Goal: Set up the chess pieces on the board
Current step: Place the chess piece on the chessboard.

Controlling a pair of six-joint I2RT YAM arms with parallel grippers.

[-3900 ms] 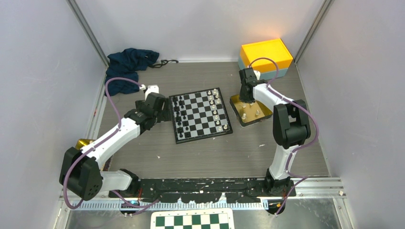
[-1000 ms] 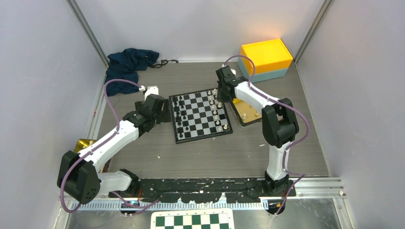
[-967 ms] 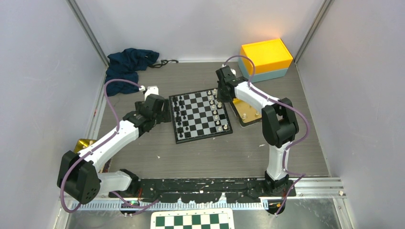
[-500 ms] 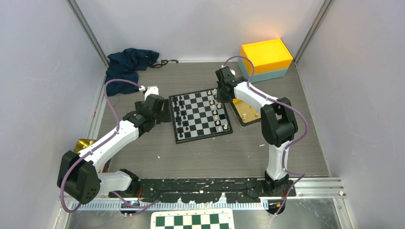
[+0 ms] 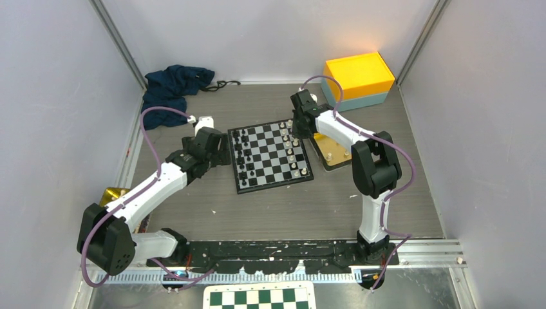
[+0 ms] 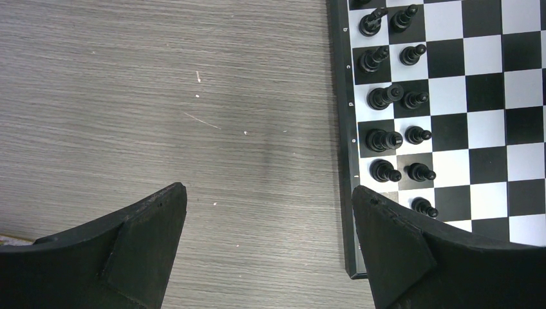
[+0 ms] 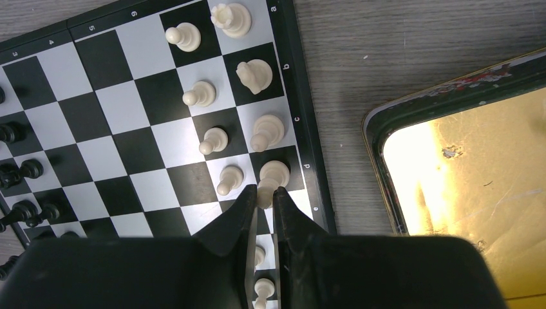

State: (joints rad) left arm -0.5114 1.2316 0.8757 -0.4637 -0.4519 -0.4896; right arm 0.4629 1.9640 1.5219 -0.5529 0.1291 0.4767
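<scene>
The board (image 5: 268, 153) lies mid-table, with black pieces (image 5: 241, 154) in two columns on its left side and white pieces (image 5: 291, 151) on its right. My right gripper (image 5: 296, 134) is over the board's far right edge. In the right wrist view my right gripper (image 7: 264, 193) is shut on the top of a white piece (image 7: 273, 172) standing in the outer column at letter d. My left gripper (image 5: 216, 147) hovers just left of the board. In the left wrist view my left gripper (image 6: 269, 193) is open and empty over bare table, beside the black pieces (image 6: 380, 96).
A gold tray (image 5: 331, 158) lies right of the board, its rim close to my right gripper in the right wrist view (image 7: 380, 122). A yellow box (image 5: 358, 74) stands at the back right and a dark blue cloth (image 5: 174, 87) at the back left. A green-and-white panel (image 5: 259, 297) lies below the arm bases.
Since 3.9 s ago my right arm has swung from the gold tray to the board's far right edge. Over the last second neither arm has visibly moved.
</scene>
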